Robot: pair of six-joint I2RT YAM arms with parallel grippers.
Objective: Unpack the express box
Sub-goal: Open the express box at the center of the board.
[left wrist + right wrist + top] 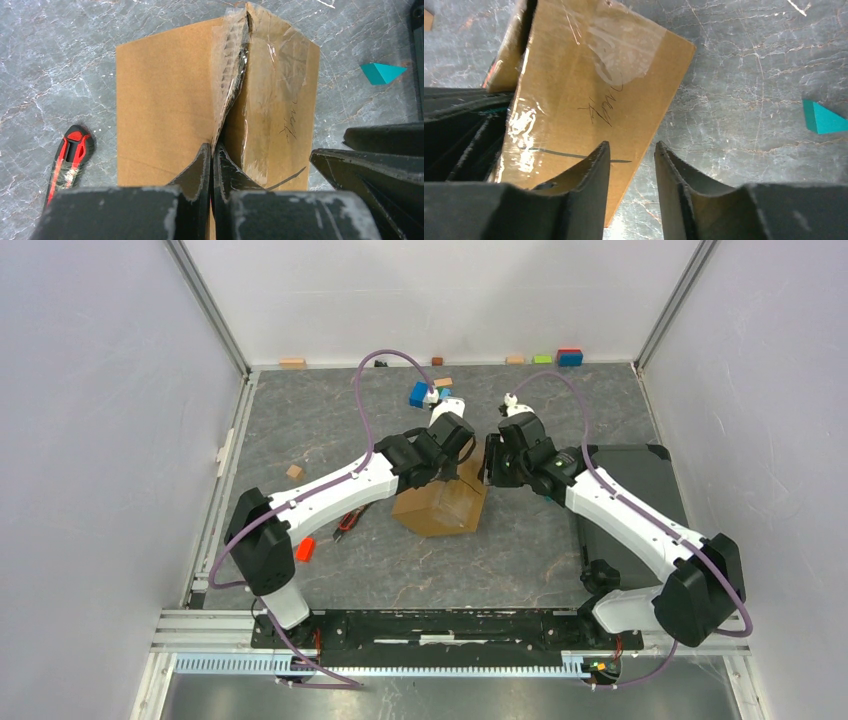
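— Left gripper (214,147) first: how do its matte black fingers (197,172) stand?

— Pressed flat together with no gap, their tips at the taped seam of the express box (165,100). Whether they pinch any tape, I cannot tell.

— And the right gripper (631,146)?

— Its fingers (596,172) stand a little apart. They are tapered, with scuffed edges. The flap's edge runs through the gap with bare table showing beside it, so nothing is clamped.

— Where does the box sit?

— Near the middle of the grey, marble-veined table (520,550), between the two grippers. A flat black tray (640,500) lies at its 3 o'clock, and a red-and-black utility knife (70,160) at its 9 o'clock.

— What about the surfaces?

— It is plain brown cardboard with sharp corners, and corrugation shows where the seam gapes. Glossy clear tape (280,45) is wrinkled along that seam and catches the light. There is a pen scrawl (604,107) on one flap. In the right wrist view, a smooth teal wedge (824,117) lies on the table at the box's 3 o'clock, well apart from it.
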